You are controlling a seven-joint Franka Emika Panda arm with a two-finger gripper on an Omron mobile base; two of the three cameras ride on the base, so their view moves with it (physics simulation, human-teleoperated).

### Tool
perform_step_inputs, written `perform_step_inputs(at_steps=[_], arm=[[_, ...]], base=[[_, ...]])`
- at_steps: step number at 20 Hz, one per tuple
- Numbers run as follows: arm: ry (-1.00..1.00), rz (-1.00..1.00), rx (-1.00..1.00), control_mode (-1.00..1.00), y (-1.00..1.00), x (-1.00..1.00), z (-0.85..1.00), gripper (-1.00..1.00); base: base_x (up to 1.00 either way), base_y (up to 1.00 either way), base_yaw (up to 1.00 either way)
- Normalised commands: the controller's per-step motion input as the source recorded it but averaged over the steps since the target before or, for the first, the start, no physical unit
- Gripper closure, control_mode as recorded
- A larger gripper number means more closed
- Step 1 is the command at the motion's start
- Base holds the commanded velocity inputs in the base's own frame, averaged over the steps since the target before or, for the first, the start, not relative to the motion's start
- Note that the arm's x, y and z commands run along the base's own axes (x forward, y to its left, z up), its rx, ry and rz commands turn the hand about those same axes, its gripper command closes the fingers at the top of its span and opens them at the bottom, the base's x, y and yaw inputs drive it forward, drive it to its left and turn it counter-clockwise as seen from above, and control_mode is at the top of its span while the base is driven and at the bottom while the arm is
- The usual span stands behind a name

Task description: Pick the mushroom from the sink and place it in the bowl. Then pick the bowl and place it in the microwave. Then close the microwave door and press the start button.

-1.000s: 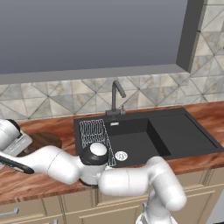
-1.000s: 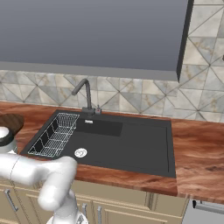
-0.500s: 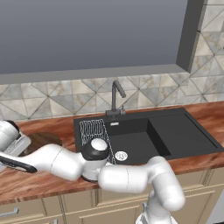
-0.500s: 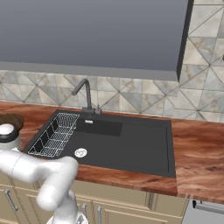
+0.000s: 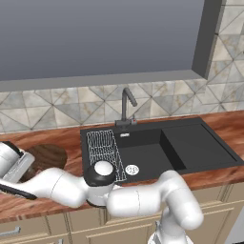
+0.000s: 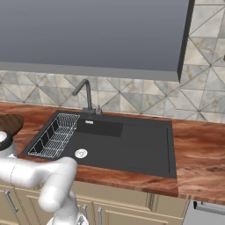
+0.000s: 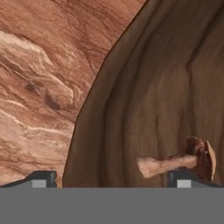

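The gripper (image 7: 109,179), jaws spread wide, hovers at the rim of the bowl (image 7: 166,96), where the mushroom (image 7: 179,162) lies (apparently ready for carrying). Countertop (image 7: 39,87) lies open beside the rim; farther right, the sink (image 5: 157,147) sits well apart.

One mushroom (image 7: 175,162), one bowl (image 5: 46,157), one sink (image 5: 157,150), one tap (image 5: 126,106), one wire rack (image 5: 106,153).

Round dark-brown wooden bowl (image 7: 166,87) showed matt grain; reddish wood-veneer desk (image 7: 39,87) smooth; black rectangular sink (image 5: 157,147) matt.
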Motion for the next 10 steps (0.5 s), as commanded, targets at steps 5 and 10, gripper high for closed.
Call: perform_step_inputs(at_steps=[5, 10], arm=[[0.0, 0.07, -0.06, -1.0, 0.0, 0.43, -0.14, -1.0], [0.0, 0.06, -0.05, -1.0, 0.0, 0.57, -0.13, -1.0]], base=[[0.0, 0.0, 0.0], [0.0, 0.0, 0.0]])
